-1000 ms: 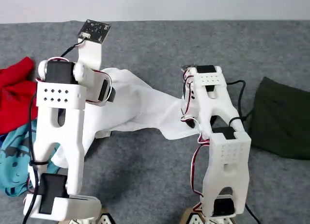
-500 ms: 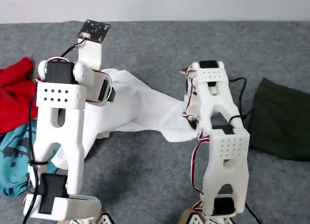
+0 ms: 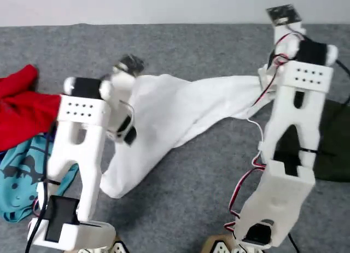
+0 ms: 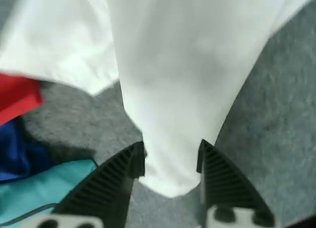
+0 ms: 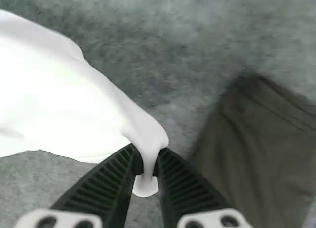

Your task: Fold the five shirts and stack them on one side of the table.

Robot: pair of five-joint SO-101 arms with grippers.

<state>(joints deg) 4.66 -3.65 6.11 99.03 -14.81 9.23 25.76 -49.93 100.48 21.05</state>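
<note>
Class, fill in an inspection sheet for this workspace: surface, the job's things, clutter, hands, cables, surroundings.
Surface: grey table cover, felt-like.
Job's things: white shirt held up at one end by the right hand; red shirt, teal shirt and blue shirt heaped at the left edge; dark green shirt lying flat at the right edge.
Clutter: nothing seen.
Hands: left hand part open over the white shirt, right hand shut on it.
Cables: red and white wires hang beside the right arm.
Surroundings: pale wall beyond the table.
</note>
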